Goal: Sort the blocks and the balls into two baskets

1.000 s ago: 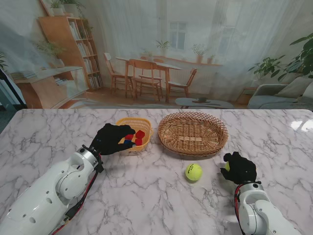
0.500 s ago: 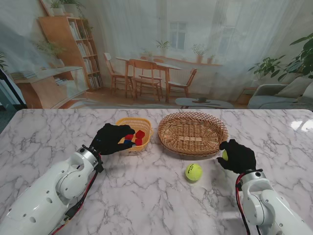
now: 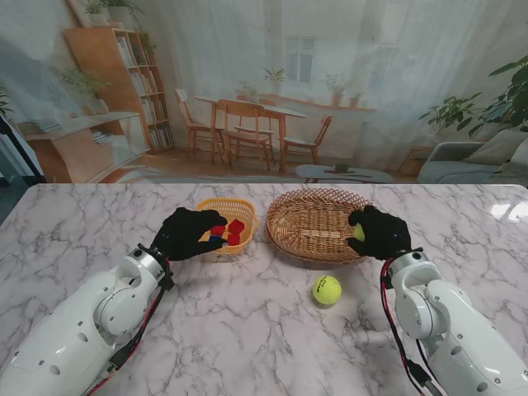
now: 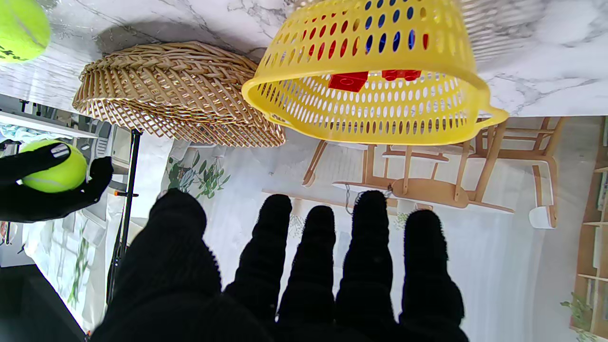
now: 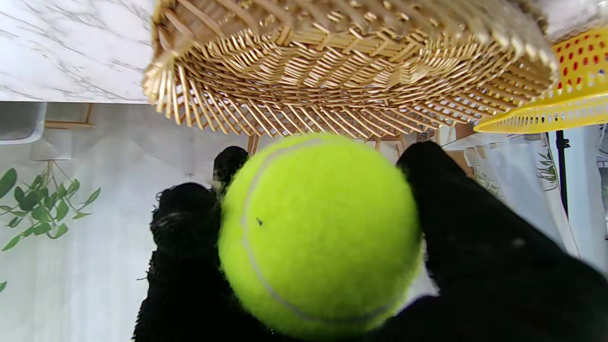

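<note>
The right hand grips a tennis ball at the wicker basket's right rim. The ball looks light, fuzzy and springy, so a wrap round its middle should hold; dropped from high it would likely bounce out. A second ball lies on the marble worktop just nearer to me than that basket. The left hand hangs empty, fingers spread, beside the perforated yellow plastic basket holding hard red and blue blocks.

A printed backdrop depicts a daylit room containing a bookshelf, dining table, chairs and plants.
</note>
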Motion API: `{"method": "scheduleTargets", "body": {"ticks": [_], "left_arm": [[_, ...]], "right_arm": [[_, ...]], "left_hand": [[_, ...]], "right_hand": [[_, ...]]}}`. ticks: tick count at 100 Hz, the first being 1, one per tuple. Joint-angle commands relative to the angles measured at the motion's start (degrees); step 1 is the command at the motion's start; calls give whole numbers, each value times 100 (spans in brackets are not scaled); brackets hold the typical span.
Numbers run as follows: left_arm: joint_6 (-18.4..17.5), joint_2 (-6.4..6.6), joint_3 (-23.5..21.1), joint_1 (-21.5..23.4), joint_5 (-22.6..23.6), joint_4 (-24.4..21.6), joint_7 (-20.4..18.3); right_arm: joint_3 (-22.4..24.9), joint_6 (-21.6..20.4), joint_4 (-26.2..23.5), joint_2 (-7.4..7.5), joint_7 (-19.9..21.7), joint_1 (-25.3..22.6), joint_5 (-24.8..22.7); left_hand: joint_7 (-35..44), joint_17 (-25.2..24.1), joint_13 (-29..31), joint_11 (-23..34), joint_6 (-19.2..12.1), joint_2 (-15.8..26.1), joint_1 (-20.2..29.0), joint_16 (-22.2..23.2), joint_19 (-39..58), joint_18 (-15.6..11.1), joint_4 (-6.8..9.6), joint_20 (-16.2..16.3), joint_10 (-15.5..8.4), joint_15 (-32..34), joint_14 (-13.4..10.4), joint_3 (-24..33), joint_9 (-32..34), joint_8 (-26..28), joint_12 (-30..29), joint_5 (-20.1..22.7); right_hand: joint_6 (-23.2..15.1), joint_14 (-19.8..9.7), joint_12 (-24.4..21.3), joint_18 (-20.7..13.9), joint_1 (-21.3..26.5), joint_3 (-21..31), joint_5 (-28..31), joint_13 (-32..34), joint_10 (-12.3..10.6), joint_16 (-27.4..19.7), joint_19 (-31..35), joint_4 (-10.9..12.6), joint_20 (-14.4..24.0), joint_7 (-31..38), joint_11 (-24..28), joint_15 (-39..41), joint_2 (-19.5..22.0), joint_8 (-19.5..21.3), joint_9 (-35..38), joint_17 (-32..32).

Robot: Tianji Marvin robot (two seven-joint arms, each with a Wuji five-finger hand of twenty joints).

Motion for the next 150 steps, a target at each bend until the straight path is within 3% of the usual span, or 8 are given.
{"method": "scheduleTargets", "body": {"ticks": [1, 33, 98, 110, 116, 129, 150], "left_arm": [[1, -2, 11, -4, 0, 16, -68], [5, -4, 21, -10, -2, 23, -61], [-11, -2, 8, -7, 11, 30, -51], [-11, 0, 12, -10, 12, 32, -61], [-11, 1, 15, -12, 12, 32, -68], [-11, 3, 18, -14, 17, 32, -77], [-10, 3, 29, -21, 16, 39, -81]], "right_arm": [[-53, -13, 62, -19, 52, 178, 38], [-460, 62, 390, -9, 363, 803, 213], [-1445, 377, 1564, -65, 485, 1915, 701], [-1659, 447, 1789, -79, 515, 2093, 806], [-1752, 495, 1870, -84, 536, 2157, 837], [-1890, 564, 2016, -113, 496, 2245, 947], [-1904, 545, 2009, -114, 489, 2223, 965]], "left_hand": [[-48, -90, -162, -133, -47, 286, -30, -19, -137, 73, -39, 69, 50, -93, 24, -110, -219, 2, -40, -23], [-49, -95, -171, -133, -43, 292, -31, -19, -141, 72, -40, 66, 58, -94, 18, -112, -221, 2, -40, -30], [-45, -95, -185, -135, -40, 291, -18, -20, -142, 61, -39, 58, 62, -93, 20, -107, -233, 2, -41, -21], [-43, -96, -185, -135, -43, 291, -19, -21, -144, 59, -39, 56, 61, -93, 25, -109, -230, 2, -42, -17], [-45, -95, -183, -137, -47, 293, -28, -22, -144, 62, -40, 56, 60, -93, 24, -112, -233, 2, -43, -21], [-44, -97, -178, -139, -37, 290, -24, -22, -144, 63, -40, 55, 66, -92, 30, -111, -230, 2, -44, -15], [-46, -98, -186, -142, -42, 292, -32, -26, -146, 60, -41, 54, 56, -98, 29, -113, -227, 0, -45, -14]], "right_hand": [[67, -375, 32, -242, 828, 597, -30, 274, 48, 70, 40, 121, -50, 118, 91, 547, 154, -98, 62, 70], [8, -375, 27, -141, 773, 566, -63, 150, 1, -30, -185, 142, -81, 89, 45, 298, 203, -101, -5, -144], [-136, -360, 22, 51, 633, 449, -192, -91, -100, -279, -679, 178, -68, 96, -24, -261, 338, -61, -211, -572], [-153, -253, -145, 300, 154, 302, -201, -340, -59, -617, -1135, 422, -217, -141, -245, -845, 464, 80, -351, -926], [-146, -209, -258, 374, -163, 217, -231, -458, -38, -719, -1228, 608, -279, -392, -324, -990, 539, 379, -442, -1099], [-124, -45, -621, 680, -720, -193, -507, -907, 7, -1065, -1630, 634, -477, -823, -781, -1659, 663, 382, -777, -1670], [-141, 103, -1063, 1215, -909, -674, -714, -1456, 6, -1661, -2355, 689, -1034, -1331, -1209, -2792, 765, 254, -1060, -2537]]}}
